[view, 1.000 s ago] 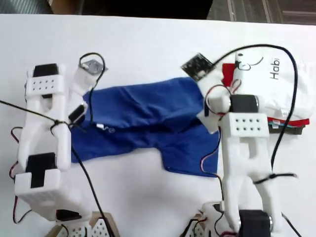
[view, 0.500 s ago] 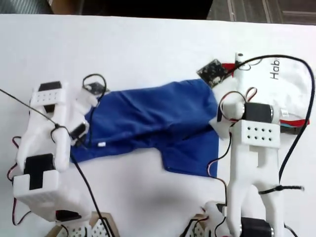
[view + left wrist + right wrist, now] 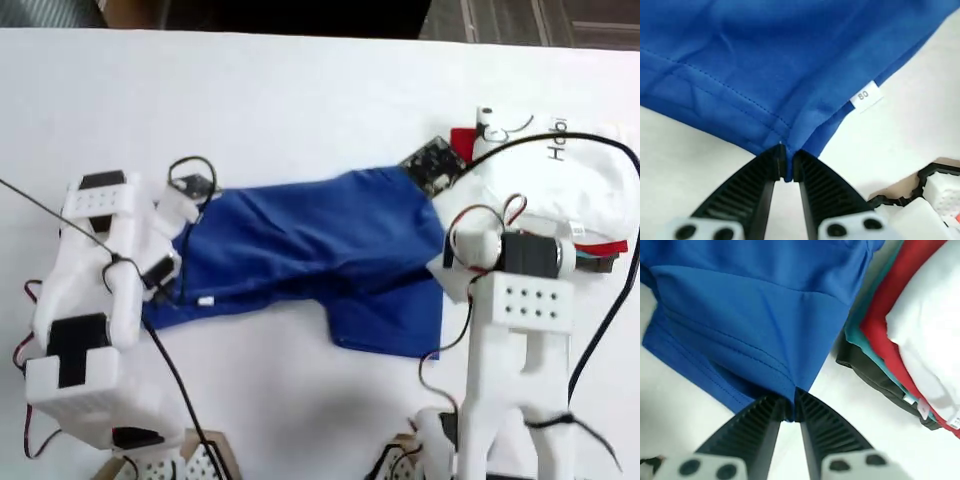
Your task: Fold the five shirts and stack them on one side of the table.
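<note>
A blue shirt (image 3: 310, 250) lies spread across the middle of the white table (image 3: 300, 90), partly folded over itself. My left gripper (image 3: 786, 165) is shut on the blue shirt's (image 3: 765, 60) hem at its left end; a small white size tag (image 3: 865, 95) hangs nearby. My right gripper (image 3: 790, 407) is shut on the blue shirt's (image 3: 740, 305) edge at its right end, next to a stack of folded shirts (image 3: 910, 335). In the high view that stack (image 3: 570, 190) sits at the right side with a white shirt on top.
The left arm (image 3: 95, 290) and right arm (image 3: 515, 340) stand at the table's near edge with loose black cables. The far edge of the table is bare. The stack shows red, teal and dark layers (image 3: 875, 360) under the white one.
Both arms have drawn back toward the near edge, pulling the blue shirt's far edge with them. The shirt's top layer has shifted nearer and lies flatter.
</note>
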Action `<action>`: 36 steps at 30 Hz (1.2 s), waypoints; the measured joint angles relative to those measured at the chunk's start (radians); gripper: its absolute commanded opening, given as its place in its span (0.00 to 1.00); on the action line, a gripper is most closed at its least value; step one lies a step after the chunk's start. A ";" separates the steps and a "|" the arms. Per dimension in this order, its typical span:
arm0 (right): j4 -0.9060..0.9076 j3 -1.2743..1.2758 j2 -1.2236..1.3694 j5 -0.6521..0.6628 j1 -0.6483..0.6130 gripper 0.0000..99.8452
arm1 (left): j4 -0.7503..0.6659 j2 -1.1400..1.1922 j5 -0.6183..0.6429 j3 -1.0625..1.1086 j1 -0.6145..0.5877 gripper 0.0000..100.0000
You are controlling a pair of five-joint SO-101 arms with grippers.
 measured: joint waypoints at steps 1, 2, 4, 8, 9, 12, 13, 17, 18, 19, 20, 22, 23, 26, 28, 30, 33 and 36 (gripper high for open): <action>0.005 0.015 -0.021 0.000 -0.006 0.02 | 0.003 -0.008 0.000 0.000 0.000 0.03; 0.008 0.031 -0.040 0.000 -0.009 0.02 | 0.003 -0.014 0.000 0.000 0.000 0.03; 0.009 0.066 -0.068 0.000 -0.015 0.02 | 0.003 -0.020 0.000 0.000 0.000 0.03; -0.015 0.147 -0.089 0.000 -0.017 0.02 | 0.006 -0.020 0.000 0.000 0.000 0.03; -0.026 0.170 -0.089 0.000 -0.017 0.02 | 0.006 -0.020 0.000 0.000 -0.002 0.03; -0.069 0.236 -0.089 0.000 -0.017 0.02 | 0.000 -0.021 -0.002 0.034 -0.003 0.03; -0.080 0.256 -0.089 0.000 -0.017 0.02 | -0.006 -0.021 -0.002 0.054 -0.002 0.03; -0.120 0.321 -0.089 0.000 -0.017 0.02 | -0.051 -0.021 -0.002 0.117 0.000 0.03; -0.132 0.334 -0.089 0.000 -0.017 0.02 | -0.061 -0.021 -0.002 0.129 0.000 0.03; -0.143 0.350 -0.089 0.000 -0.017 0.02 | -0.077 -0.021 -0.002 0.141 0.000 0.03; -0.153 0.364 -0.089 0.000 -0.017 0.02 | -0.094 -0.021 -0.002 0.158 0.000 0.03; -0.173 0.390 -0.089 0.000 -0.017 0.02 | -0.137 -0.021 -0.002 0.195 0.000 0.03; -0.183 0.400 -0.089 0.000 -0.017 0.02 | -0.152 -0.025 -0.002 0.209 0.000 0.03; -0.210 0.443 -0.089 0.000 -0.017 0.02 | -0.192 -0.043 -0.002 0.238 0.000 0.03; -0.233 0.474 -0.089 0.000 -0.017 0.02 | -0.199 -0.044 -0.002 0.241 0.000 0.03; -0.256 0.503 -0.089 0.000 -0.017 0.02 | -0.204 -0.044 -0.002 0.241 0.000 0.03; -0.281 0.539 -0.089 0.000 -0.017 0.02 | -0.206 -0.044 -0.002 0.241 0.000 0.03; -0.284 0.540 -0.089 0.000 -0.017 0.02 | -0.206 -0.044 -0.002 0.241 0.000 0.03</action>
